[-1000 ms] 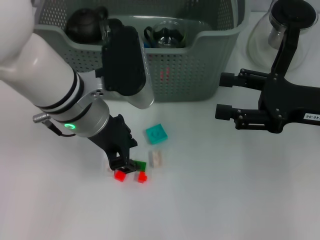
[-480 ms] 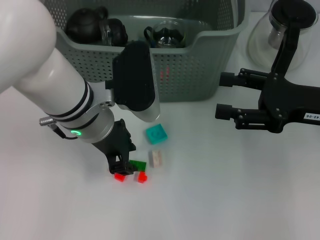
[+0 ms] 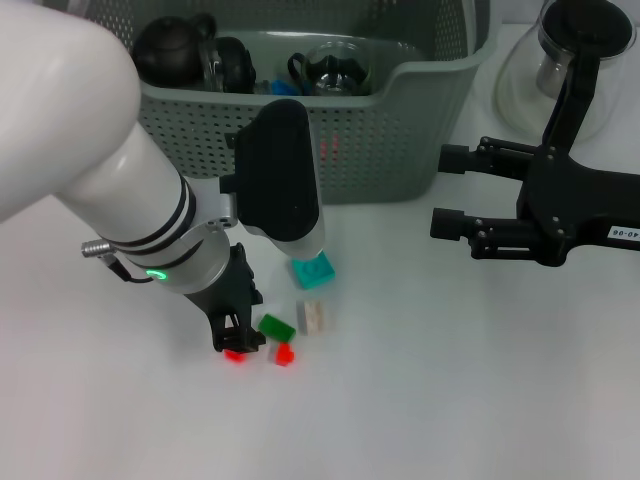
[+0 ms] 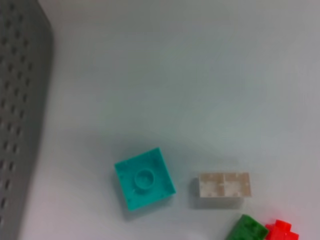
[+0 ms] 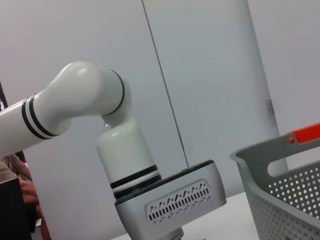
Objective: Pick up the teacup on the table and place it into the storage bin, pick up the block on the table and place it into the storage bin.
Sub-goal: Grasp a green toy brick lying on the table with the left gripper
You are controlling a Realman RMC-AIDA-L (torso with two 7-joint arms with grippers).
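Note:
Several small blocks lie on the white table in front of the storage bin [image 3: 400,150]: a teal block [image 3: 313,268] [image 4: 144,178], a beige block [image 3: 312,316] [image 4: 224,184], a green block [image 3: 275,326] [image 4: 247,230] and a red block [image 3: 284,353] [image 4: 281,231]. My left gripper [image 3: 236,338] is down at the table over a second red block [image 3: 235,354], which it partly hides. My right gripper [image 3: 442,192] hovers open and empty to the right of the bin. No teacup shows on the table.
A dark round teapot [image 3: 165,45] and glass tea ware [image 3: 335,65] lie inside the bin. A glass pitcher with a black lid [image 3: 575,50] stands at the back right. The left arm's white wrist housing [image 3: 285,175] hangs over the bin's front wall.
The left arm has swung rightward, its housing now above the teal block. The gripper has settled lower over the left red block, and the green block shows more fully.

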